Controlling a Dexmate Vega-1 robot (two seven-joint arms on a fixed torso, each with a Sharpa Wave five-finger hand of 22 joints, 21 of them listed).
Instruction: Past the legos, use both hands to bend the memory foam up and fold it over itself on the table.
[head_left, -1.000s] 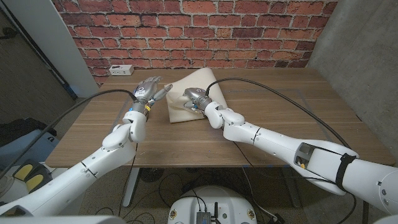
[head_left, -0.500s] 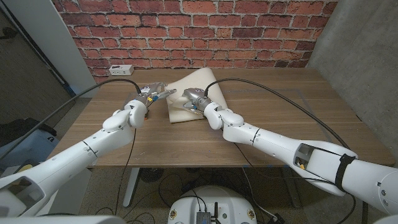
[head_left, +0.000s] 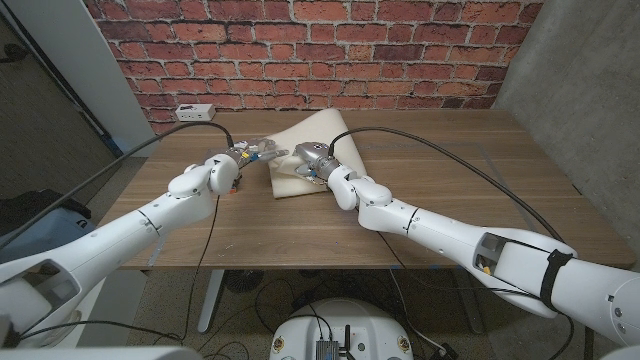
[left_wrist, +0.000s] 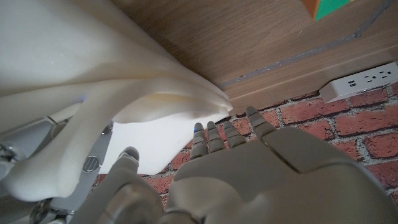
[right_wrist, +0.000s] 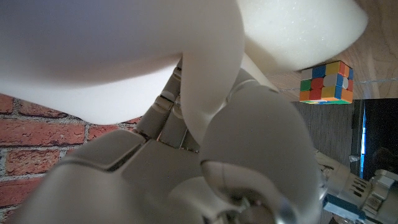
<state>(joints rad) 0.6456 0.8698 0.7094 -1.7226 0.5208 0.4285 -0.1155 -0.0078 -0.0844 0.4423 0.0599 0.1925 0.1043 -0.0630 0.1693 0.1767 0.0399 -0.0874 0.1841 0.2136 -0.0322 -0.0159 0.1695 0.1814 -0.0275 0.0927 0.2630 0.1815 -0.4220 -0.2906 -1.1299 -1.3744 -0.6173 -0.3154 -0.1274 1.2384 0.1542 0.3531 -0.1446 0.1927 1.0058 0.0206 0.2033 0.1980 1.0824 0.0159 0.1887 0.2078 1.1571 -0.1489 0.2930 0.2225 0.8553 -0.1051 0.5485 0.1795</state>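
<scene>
The cream memory foam (head_left: 322, 135) lies at the table's far middle with its near left part bunched up. My right hand (head_left: 312, 158) grips that bunched part; its fingers (left_wrist: 59, 134) are wrapped in a fold of foam (left_wrist: 93, 56), and pale foam (right_wrist: 124, 56) bulges over the right hand (right_wrist: 242, 143). My left hand (head_left: 250, 155) reaches in from the left, fingers apart, holding nothing. The left fingertips (left_wrist: 214, 130) are just short of the foam's raised edge; I cannot tell whether they touch it.
A colourful puzzle cube (right_wrist: 326, 81) sits on the wood beside the foam, close to my left arm (right_wrist: 351, 193). A white power strip (head_left: 197, 112) lies at the table's far left edge by the brick wall. Bare wood (head_left: 470, 190) spreads to the right.
My left hand has moved mostly down, with a small shift across the table, staying at the foam's left edge. The right hand keeps its grip in place.
</scene>
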